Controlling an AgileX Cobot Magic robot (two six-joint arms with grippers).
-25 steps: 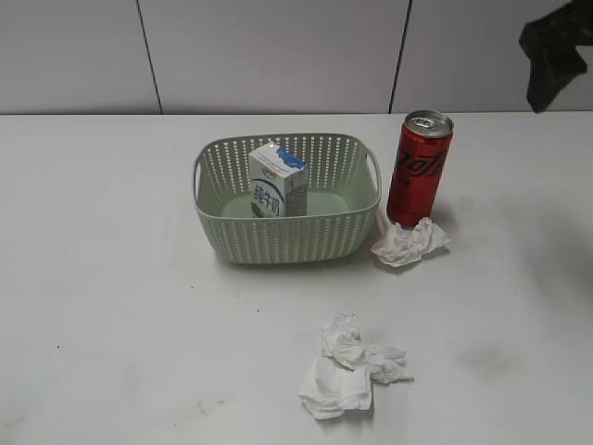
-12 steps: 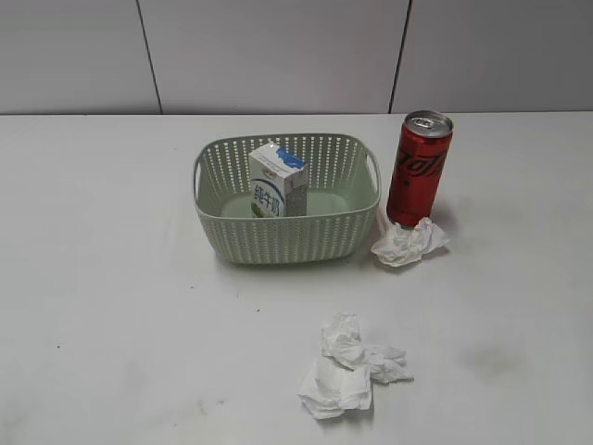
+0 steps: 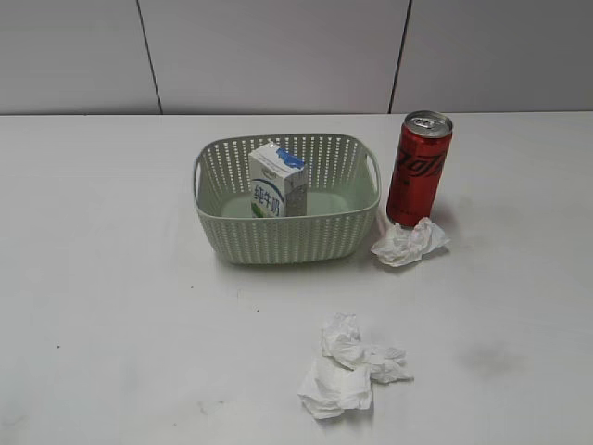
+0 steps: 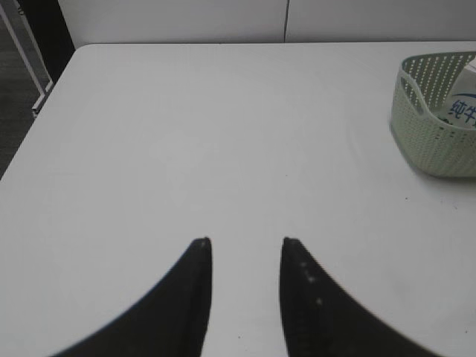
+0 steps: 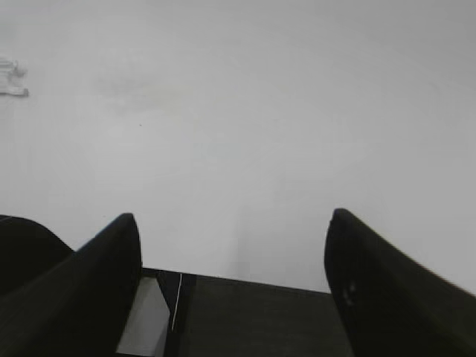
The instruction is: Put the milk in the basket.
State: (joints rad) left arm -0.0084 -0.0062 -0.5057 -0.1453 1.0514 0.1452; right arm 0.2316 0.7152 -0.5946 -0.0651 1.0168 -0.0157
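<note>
The milk (image 3: 278,182), a small white carton with blue characters, stands upright inside the pale green basket (image 3: 278,236) at the table's middle back. The left wrist view shows the basket (image 4: 431,141) at the far right with a bit of the milk (image 4: 462,111) inside. My left gripper (image 4: 245,242) is open and empty over bare table, far left of the basket. My right gripper (image 5: 234,217) is wide open and empty above the table's edge. Neither gripper shows in the exterior view.
A tall red soda can (image 3: 419,167) stands right of the basket with a crumpled white tissue (image 3: 409,243) at its foot. A larger crumpled tissue (image 3: 349,368) lies in front. The table's left edge (image 4: 33,134) and front edge (image 5: 238,281) are near the grippers.
The dark right arm that showed at the exterior view's top right one second ago has gone out of view. The milk, basket and can have not moved.
</note>
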